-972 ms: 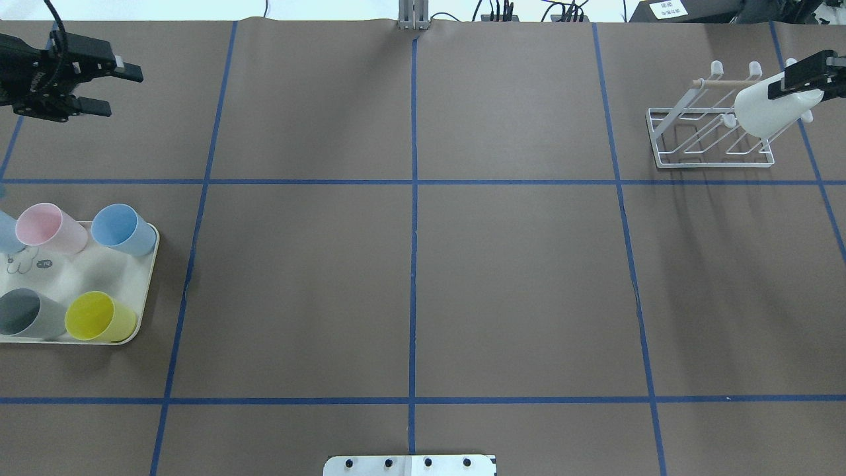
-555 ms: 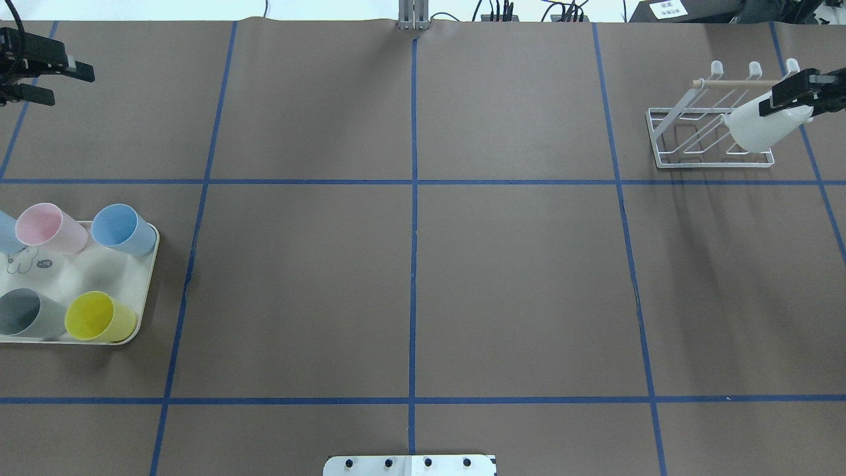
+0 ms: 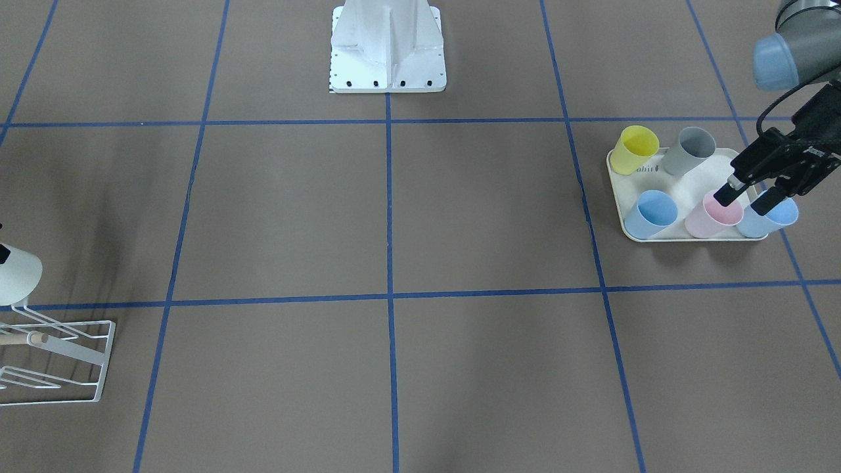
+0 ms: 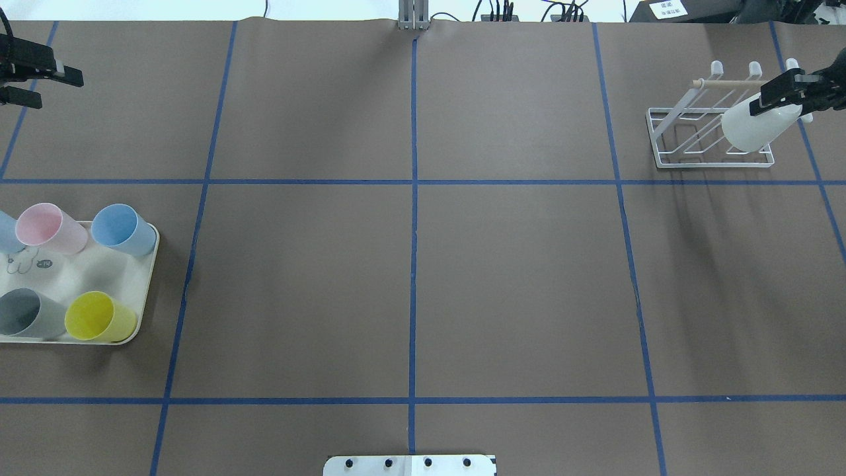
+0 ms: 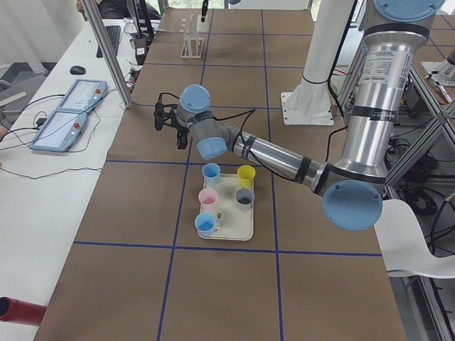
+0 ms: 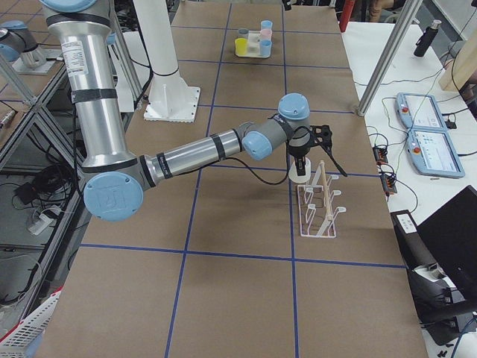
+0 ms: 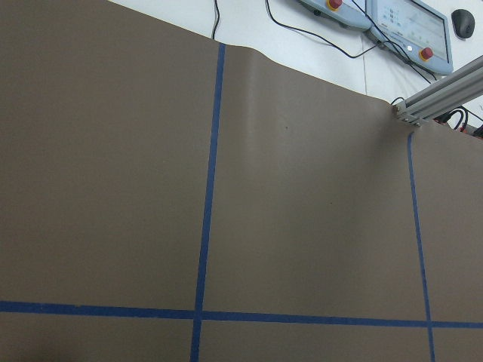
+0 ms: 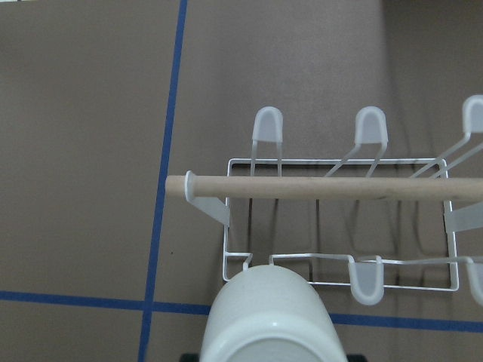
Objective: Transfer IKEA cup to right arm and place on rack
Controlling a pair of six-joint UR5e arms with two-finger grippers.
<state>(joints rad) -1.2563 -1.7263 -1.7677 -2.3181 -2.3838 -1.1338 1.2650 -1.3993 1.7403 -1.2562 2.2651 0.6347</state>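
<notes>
Over rack (image 4: 727, 83) edge, white cup (image 4: 750, 125) sits clamped in R tool (image 4: 772, 98).

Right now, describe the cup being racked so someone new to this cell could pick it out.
Find the white wire rack at the overhead view's far right. Over it, the right gripper holds a white cup tilted, mouth down. It is the only white cup; the others, coloured, stand on the tray opposite.

The white cup (image 4: 753, 122), held in the right gripper (image 4: 780, 99), is shifted a little to the left and lowered closer onto the right-hand prongs of the rack (image 4: 653, 137). The left gripper (image 4: 61, 92) is drawn back to the far-left table edge.
</notes>
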